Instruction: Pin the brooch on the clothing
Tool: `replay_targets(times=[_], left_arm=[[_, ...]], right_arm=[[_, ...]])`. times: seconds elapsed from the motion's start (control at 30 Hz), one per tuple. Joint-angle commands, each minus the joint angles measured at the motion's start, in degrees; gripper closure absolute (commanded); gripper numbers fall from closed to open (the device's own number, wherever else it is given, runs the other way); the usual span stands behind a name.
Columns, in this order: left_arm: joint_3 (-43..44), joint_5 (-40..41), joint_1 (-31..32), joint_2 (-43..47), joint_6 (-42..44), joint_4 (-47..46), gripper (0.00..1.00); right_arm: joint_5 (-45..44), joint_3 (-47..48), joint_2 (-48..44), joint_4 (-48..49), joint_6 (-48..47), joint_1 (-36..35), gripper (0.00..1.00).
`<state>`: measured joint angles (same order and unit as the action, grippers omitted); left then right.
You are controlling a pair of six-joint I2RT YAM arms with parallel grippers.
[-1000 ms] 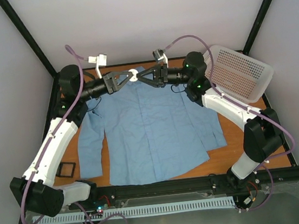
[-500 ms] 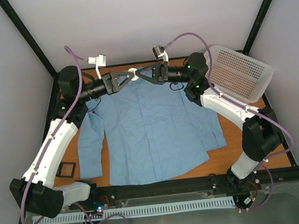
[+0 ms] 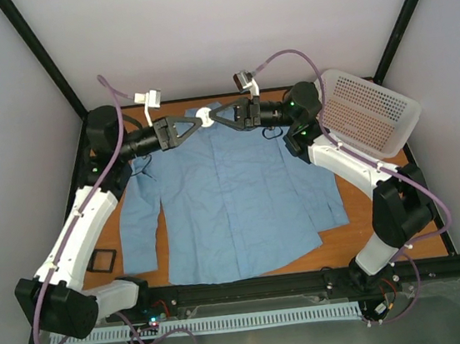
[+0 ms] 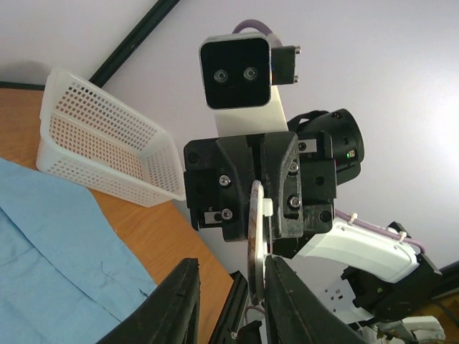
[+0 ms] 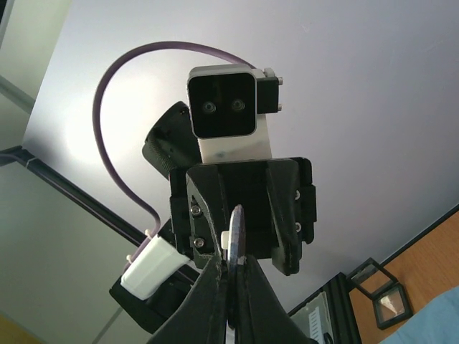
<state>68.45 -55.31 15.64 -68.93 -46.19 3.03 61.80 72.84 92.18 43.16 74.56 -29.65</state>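
We see brooch (image 3: 204, 116) aloft above collar of shirt (image 3: 233, 197), edge-on, nipped tight between fingers of right gripper (image 5: 232, 276). Left gripper (image 4: 232, 266) also above collar, fingers spread, gripping nothing. We judge pinning not begun: brooch must descend onto shirt and be fastened.

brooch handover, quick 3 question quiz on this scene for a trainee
1. True or false: the left end effector is shut on the brooch.
2. What stands at the table's far right? A) black tray B) white basket C) shirt
3. Fill in: the brooch is gripped by the ___ end effector.

Key: 1 false, the left end effector is open; 2 B; 3 right.
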Motion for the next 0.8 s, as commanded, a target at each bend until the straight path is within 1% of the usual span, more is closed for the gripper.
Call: replay_targets(times=[0.0, 0.07, 0.17, 0.23, 0.27, 0.37, 0.5, 0.53, 0.6, 0.63, 0.7, 0.73, 0.77], left_arm=[[2.6, -1.7, -0.3, -0.7, 0.2, -0.8, 0.77], [2.6, -1.7, -0.3, -0.8, 0.1, -0.8, 0.79], [2.8, -1.6, -0.3, -0.6, 0.2, -0.9, 0.76], [3.1, -1.5, -0.4, -0.6, 0.3, -1.0, 0.76], [3.2, -1.5, -0.4, -0.6, 0.3, -1.2, 0.78], [3.3, -1.6, -0.4, -0.7, 0.3, -0.8, 0.88], [3.2, -1.7, -0.4, -0.7, 0.2, -0.8, 0.95], [3.2, -1.8, -0.4, -0.6, 0.4, -0.8, 0.99], [3.4, -1.5, -0.4, -0.5, 1.0, -0.6, 0.99], [3.7, -0.9, -0.4, -0.4, 1.6, -0.1, 0.99], [4.7, 1.7, -0.4, -0.1, 3.7, 2.0, 0.99], [5.1, 3.1, -0.3, 0.1, 4.8, 2.9, 0.99], [5.2, 4.1, -0.3, 0.3, 5.7, 3.1, 0.99]], right_arm=[[1.7, 0.5, 0.7, 2.9, 0.9, -0.1, 0.97], [1.9, 0.4, 0.6, 3.0, 0.9, -0.1, 0.97], [2.2, 0.5, 0.7, 2.9, 0.9, -0.1, 0.97], [2.3, 0.5, 0.5, 2.9, 0.8, -0.1, 0.97], [2.4, 0.5, 0.6, 2.9, 0.8, -0.1, 0.97], [2.5, 0.7, 0.6, 3.0, 0.8, -0.1, 0.97], [3.0, 0.9, 0.8, 2.9, 0.9, -0.2, 0.97], [3.0, 1.0, 0.8, 2.9, 0.9, -0.2, 0.97], [2.8, 1.3, 0.8, 2.2, 0.8, -0.2, 0.97], [2.6, 1.6, 0.7, 0.6, 0.2, -0.2, 0.92], [2.4, 2.1, 0.5, -3.9, -1.8, -0.3, 0.73], [2.4, 2.1, 0.6, -4.3, -1.8, -0.3, 0.63], [2.5, 2.0, 0.7, -3.7, -1.4, -0.3, 0.57]])
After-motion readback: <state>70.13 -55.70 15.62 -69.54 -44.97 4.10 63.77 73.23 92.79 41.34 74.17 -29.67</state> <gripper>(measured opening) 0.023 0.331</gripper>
